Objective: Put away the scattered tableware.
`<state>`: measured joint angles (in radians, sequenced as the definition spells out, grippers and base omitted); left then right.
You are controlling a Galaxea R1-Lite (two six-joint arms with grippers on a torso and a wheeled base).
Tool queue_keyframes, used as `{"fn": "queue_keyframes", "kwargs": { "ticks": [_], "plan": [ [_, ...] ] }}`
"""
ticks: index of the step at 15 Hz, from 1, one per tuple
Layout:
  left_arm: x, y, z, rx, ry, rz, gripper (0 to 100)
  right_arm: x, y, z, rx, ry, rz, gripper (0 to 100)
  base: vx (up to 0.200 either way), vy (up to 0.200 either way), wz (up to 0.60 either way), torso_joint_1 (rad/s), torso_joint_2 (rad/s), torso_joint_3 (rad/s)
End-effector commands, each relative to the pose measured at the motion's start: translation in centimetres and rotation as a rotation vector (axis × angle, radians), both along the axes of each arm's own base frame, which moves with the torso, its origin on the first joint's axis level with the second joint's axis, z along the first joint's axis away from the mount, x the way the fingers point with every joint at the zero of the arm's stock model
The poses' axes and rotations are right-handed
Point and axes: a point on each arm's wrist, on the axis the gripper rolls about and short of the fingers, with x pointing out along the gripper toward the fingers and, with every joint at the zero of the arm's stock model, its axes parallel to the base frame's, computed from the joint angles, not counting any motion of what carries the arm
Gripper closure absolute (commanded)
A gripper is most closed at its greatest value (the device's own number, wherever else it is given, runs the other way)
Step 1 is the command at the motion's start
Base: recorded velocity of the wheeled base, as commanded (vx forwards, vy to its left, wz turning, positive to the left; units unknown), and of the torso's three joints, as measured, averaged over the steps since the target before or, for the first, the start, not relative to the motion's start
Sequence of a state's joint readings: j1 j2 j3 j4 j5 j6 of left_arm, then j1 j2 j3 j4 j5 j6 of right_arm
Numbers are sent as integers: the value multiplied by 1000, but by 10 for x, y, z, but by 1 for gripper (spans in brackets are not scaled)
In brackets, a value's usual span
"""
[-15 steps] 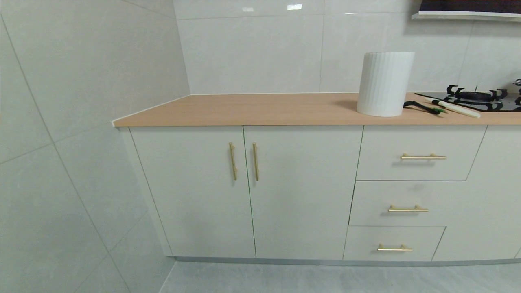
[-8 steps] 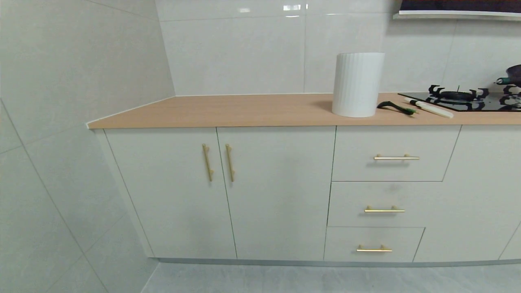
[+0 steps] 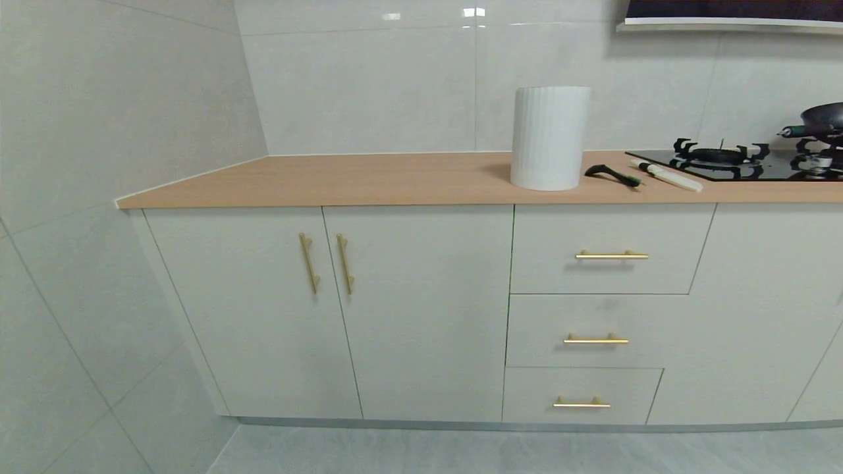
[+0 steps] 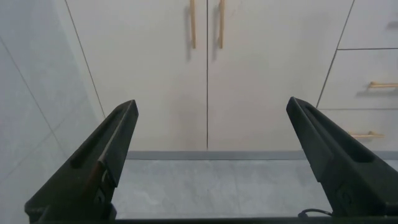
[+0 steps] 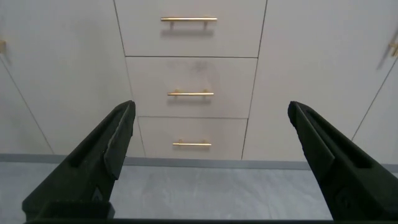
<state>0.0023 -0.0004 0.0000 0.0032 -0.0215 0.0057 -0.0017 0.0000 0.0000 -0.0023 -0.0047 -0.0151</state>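
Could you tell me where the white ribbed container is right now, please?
In the head view, the white ribbed container stands upright on the wooden counter, right of centre, just left of a dark utensil.

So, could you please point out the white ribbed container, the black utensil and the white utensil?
white ribbed container [image 3: 550,138], head view, middle of its side.
black utensil [image 3: 613,174], head view, middle of its length.
white utensil [image 3: 667,178], head view, middle of its length.
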Motion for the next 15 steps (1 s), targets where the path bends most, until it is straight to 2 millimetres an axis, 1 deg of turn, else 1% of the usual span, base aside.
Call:
{"fn": "queue_keyframes", "kwargs": {
  "ticks": [1, 10, 15],
  "plan": [
    [0, 0, 0, 0, 0, 1, 0, 0, 0, 0, 0, 1, 0, 0, 0, 0, 0, 0, 0, 0],
    [0, 0, 0, 0, 0, 1, 0, 0, 0, 0, 0, 1, 0, 0, 200, 0, 0, 2, 4, 4],
    [0, 0, 0, 0, 0, 1, 0, 0, 0, 0, 0, 1, 0, 0, 0, 0, 0, 0, 0, 0]
  ]
}}
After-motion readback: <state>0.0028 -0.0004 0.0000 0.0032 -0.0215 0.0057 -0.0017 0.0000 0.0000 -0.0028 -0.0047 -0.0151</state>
